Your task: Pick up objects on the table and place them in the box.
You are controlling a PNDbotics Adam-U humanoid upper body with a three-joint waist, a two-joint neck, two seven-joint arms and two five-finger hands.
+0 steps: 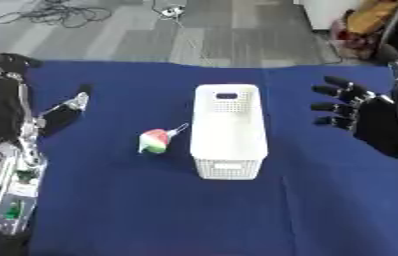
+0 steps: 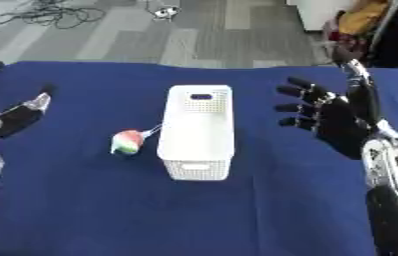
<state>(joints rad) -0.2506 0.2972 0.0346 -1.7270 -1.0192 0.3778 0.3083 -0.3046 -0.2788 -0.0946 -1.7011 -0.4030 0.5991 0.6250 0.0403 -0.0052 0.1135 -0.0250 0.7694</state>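
A white perforated box stands lengthwise in the middle of the blue table. Just left of it lies a small red, white and green object with a thin pale stem pointing toward the box. My right hand hovers right of the box, fingers spread and straight, pointing left, holding nothing. My left hand is at the table's left side, well apart from the object; its fingers look relaxed and hold nothing.
Grey floor lies beyond the table's far edge, with black cables at the upper left. Coloured clutter sits at the upper right. Blue cloth in front of the box is bare.
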